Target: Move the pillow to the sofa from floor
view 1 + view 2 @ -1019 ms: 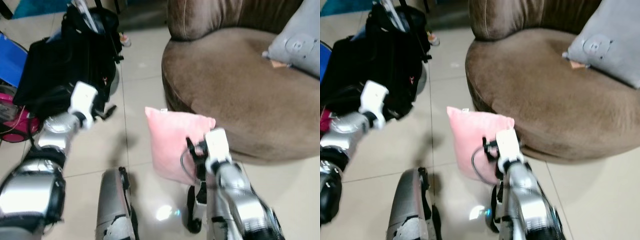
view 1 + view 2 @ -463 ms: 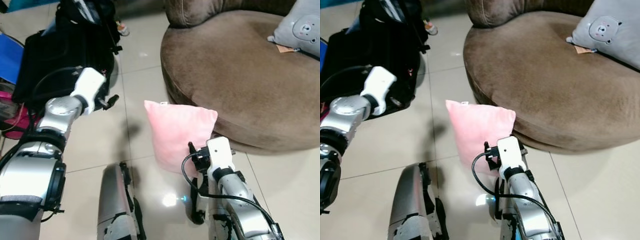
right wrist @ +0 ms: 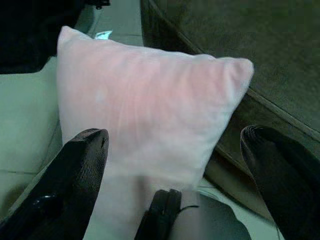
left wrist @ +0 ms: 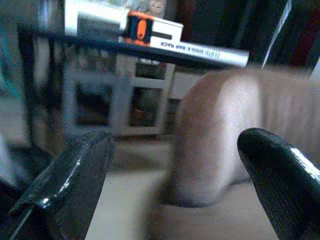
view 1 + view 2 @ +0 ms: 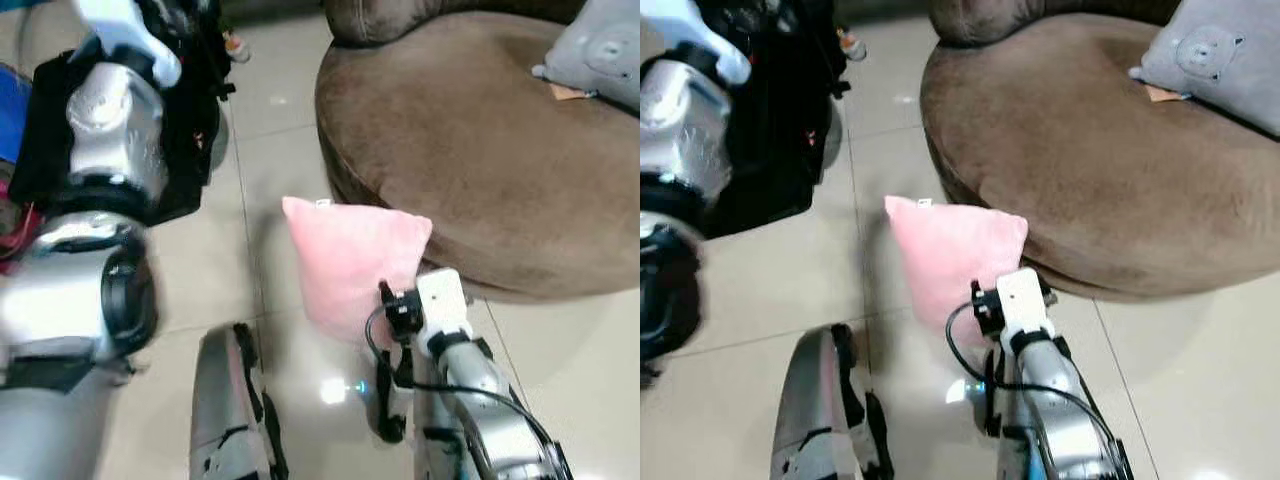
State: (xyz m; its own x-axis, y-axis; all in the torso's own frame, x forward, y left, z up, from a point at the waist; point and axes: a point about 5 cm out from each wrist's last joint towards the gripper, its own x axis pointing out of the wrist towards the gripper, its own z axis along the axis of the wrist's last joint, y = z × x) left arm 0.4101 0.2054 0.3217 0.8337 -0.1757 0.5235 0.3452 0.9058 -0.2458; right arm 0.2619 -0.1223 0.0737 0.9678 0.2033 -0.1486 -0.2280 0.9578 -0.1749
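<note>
So we've got the pink pillow (image 3: 150,105) standing on the tiled floor (image 5: 270,130), leaning against the brown sofa (image 5: 480,150). Our right claw (image 3: 175,165) sits right in front of it, fingers spread wide. Left claw (image 4: 175,170) is raised, also spread.

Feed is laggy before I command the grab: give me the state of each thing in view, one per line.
pink pillow: on the floor, upright, leaning against the sofa's base, not gripped.
right gripper: open, fingers either side of the pillow.
left gripper: open, raised, holding nothing.
brown sofa: seat mostly bare.
grey pillow: lying on the sofa.
black bag: on the floor.
</note>
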